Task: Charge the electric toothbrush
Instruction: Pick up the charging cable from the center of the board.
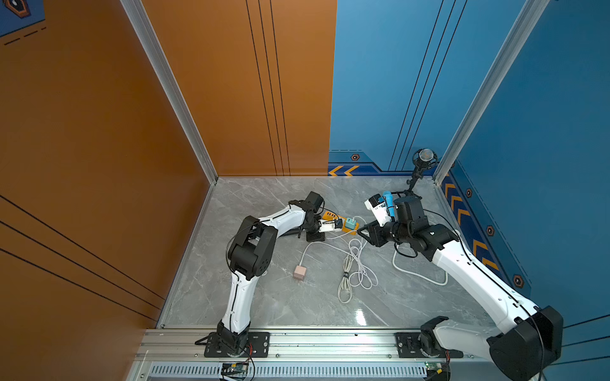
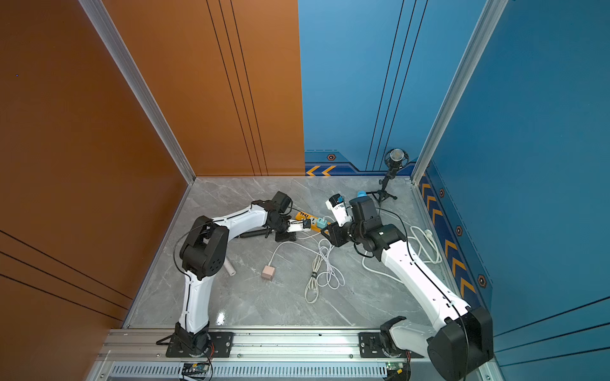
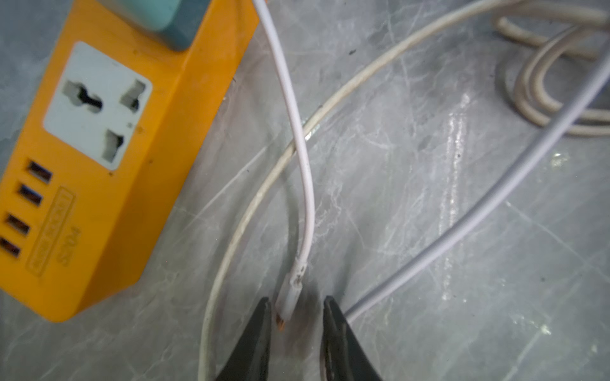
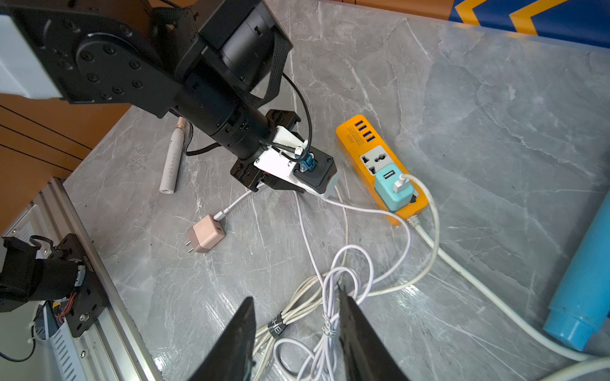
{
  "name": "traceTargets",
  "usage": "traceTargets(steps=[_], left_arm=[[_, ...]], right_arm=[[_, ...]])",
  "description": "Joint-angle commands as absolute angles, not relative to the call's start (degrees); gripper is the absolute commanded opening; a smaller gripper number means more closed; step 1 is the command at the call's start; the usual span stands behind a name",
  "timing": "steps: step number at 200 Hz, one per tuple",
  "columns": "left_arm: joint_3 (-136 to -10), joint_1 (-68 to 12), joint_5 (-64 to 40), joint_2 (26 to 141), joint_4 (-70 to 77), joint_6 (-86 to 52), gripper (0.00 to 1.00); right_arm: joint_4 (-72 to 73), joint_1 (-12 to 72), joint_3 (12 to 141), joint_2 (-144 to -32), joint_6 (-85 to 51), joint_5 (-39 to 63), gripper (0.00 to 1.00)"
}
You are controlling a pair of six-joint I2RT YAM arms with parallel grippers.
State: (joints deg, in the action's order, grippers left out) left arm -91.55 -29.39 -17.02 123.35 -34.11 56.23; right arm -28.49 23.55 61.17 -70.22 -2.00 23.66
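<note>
My left gripper (image 3: 295,301) had its jaws apart, straddling the charging plug (image 3: 289,297) on the near side of the orange power strip (image 3: 99,204). The right gripper (image 4: 297,295) hung spread, empty. The toothbrush (image 4: 170,161) lay flat at the table's left.

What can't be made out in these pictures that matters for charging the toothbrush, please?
- Toothbrush: right wrist view, the left arm covers its head; its charging port is too small to see.
- Cable plug: left wrist view, blurred; whether the left claw touches it is unclear.
- Blue tube: right wrist view, cut off by the picture's edge.
</note>
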Motion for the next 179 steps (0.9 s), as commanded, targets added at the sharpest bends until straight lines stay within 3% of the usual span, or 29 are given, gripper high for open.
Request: traceTargets(steps=[1, 10, 24, 50, 60, 91, 111, 149, 179], left_arm=[[-93.08, -30.18, -16.02, 125.09, -35.32, 59.29, 0.27], [-93.03, -30.53, -14.91, 125.54, -35.33, 59.91, 0.26], [-93.33, -30.88, -13.49, 126.25, -35.31, 60.33, 0.15], [-93.78, -31.09, -13.36, 126.65, -35.35, 60.96, 0.1], [-93.82, -31.11, -13.96, 126.37, -35.32, 61.06, 0.0], [-93.19, -30.96, -17.6, 123.78, -35.78, 59.96, 0.0], [-93.38, -30.05, -25.75, 117.81, -38.32, 56.62, 0.0], [-92.61, -24.94, -51.03, 103.01, -38.75, 45.3, 0.0], [-91.93, -22.74, -62.54, 97.12, -38.94, 38.71, 0.0]], right_arm=[[-29.73, 23.12, 61.04, -70.32, -3.16, 23.26, 0.44], [-29.71, 23.03, 61.18, -70.53, -3.14, 23.7, 0.44], [-29.79, 22.94, 61.33, -70.44, -3.16, 23.91, 0.44], [-29.93, 22.63, 61.02, -70.07, -3.06, 24.09, 0.44], [-30.06, 22.43, 60.75, -69.88, -3.01, 24.08, 0.44], [-30.0, 21.16, 60.94, -69.94, -4.54, 24.99, 0.43], [-28.47, 19.38, 60.72, -69.74, -6.4, 28.09, 0.43], [-19.48, 16.7, 60.07, -70.88, -16.27, 41.29, 0.42], [-12.91, 18.0, 59.24, -70.09, -21.24, 46.56, 0.43]])
